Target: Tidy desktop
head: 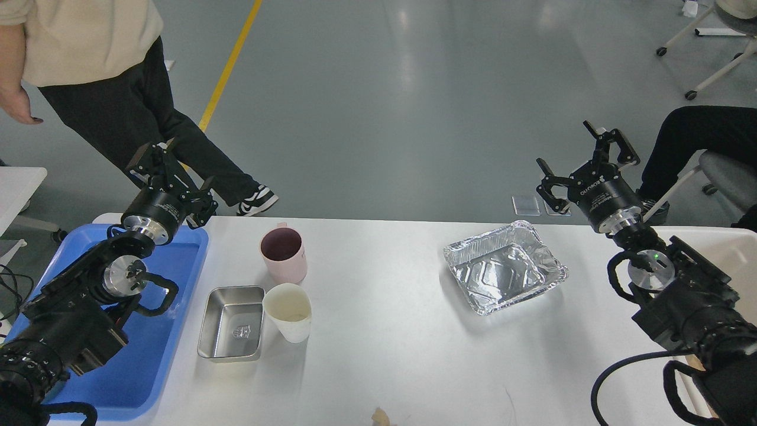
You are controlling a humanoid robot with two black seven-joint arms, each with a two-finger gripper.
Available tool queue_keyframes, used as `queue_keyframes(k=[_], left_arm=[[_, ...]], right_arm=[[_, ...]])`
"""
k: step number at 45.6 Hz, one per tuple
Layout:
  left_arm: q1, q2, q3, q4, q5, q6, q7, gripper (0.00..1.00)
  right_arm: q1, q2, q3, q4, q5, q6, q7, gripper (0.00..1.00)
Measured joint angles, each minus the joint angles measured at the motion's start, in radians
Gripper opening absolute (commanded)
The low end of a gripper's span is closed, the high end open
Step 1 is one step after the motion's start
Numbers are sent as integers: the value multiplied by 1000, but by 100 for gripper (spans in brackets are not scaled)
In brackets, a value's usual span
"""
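Observation:
The white desktop (390, 343) fills the lower part of the head view. On it stand a pink cup (284, 254), a cream paper cup (288, 312), a small steel tray (232, 323) and a crumpled foil container (502, 267). My left gripper (167, 174) hangs open above the far corner of the blue tray (148, 355), holding nothing. Beyond the table's far right edge my right gripper (585, 163) is raised, fingers spread open and empty, up and to the right of the foil container.
A beige bin (730, 248) sits at the table's right end under my right arm. A person (118, 83) stands behind the far left corner. Another person sits on a chair (724, 177) at the far right. A small scrap (381, 417) lies at the front edge.

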State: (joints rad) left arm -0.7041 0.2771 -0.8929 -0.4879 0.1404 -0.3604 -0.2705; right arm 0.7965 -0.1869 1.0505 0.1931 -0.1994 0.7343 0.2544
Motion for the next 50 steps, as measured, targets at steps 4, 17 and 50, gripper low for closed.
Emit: queue_keyframes(k=[4,17,50], left_arm=[[0,0,0,0,2,-7,-3,96],[5,7,0,5,1,14,-29,97],[256,937,424,-1135,28,187,104,95]], right_arm=[[1,0,0,0,0,-1,0,100],[1,-2,0,1,0,-1,0,100],[-7,19,-1,2,-1,1,0,100]])
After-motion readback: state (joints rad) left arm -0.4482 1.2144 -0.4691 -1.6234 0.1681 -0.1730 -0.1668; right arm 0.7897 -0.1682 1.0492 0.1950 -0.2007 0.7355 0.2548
